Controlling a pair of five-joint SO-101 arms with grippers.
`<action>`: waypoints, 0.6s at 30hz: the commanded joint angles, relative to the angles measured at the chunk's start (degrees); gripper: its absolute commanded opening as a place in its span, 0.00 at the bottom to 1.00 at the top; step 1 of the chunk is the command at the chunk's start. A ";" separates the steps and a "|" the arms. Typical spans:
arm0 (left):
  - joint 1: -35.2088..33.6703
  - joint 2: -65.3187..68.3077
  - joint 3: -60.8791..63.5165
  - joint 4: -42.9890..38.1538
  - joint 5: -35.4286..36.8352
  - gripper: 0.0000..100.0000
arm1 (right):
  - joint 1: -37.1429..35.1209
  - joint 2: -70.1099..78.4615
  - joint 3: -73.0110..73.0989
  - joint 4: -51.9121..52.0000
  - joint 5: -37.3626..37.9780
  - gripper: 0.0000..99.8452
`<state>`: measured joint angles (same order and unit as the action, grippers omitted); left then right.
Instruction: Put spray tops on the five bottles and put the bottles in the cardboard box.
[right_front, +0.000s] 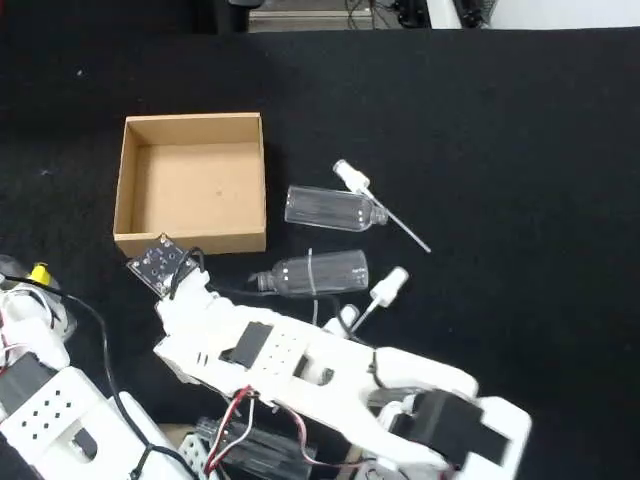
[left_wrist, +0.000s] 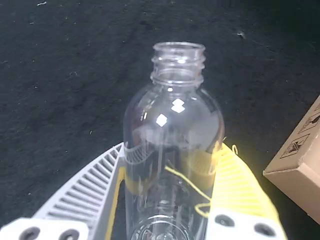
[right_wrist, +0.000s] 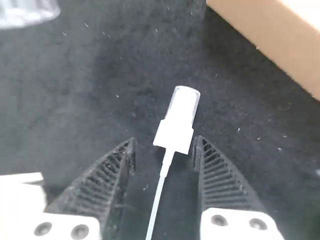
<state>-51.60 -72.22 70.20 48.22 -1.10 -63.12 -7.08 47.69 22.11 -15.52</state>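
My left gripper (left_wrist: 172, 150) is shut on a clear bottle (left_wrist: 172, 125) whose threaded neck is open and bare; its yellow fingertip (right_front: 40, 272) shows at the high view's left edge. My right gripper (right_wrist: 165, 141) is open low over the black table, with a white spray top (right_wrist: 177, 120) and its thin tube lying between the black fingers. The right arm's wrist (right_front: 174, 350) sits just in front of the cardboard box (right_front: 190, 118), which holds nothing. Two more clear bottles (right_front: 330, 208) (right_front: 315, 273) lie on their sides right of the box.
Three loose spray tops (right_front: 352, 178) (right_front: 388, 285) lie beside the lying bottles, each with a long tube. The box corner (left_wrist: 300, 160) is close to the held bottle, and the box wall (right_wrist: 270, 35) stands just beyond the right gripper. Black tabletop stretches to the far right.
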 joint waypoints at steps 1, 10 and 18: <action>-0.75 -1.05 -0.66 -1.32 0.26 0.24 | -0.79 4.09 -5.76 -2.46 -0.88 0.17; -0.40 -1.05 -0.31 -1.32 0.26 0.24 | -0.44 11.47 -9.80 -0.88 -0.44 0.16; -0.40 -1.05 -0.22 -1.32 0.26 0.24 | 6.24 9.89 -10.86 10.99 9.76 0.01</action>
<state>-51.87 -72.22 70.20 48.22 -1.10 -61.19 4.97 40.13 28.09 -9.80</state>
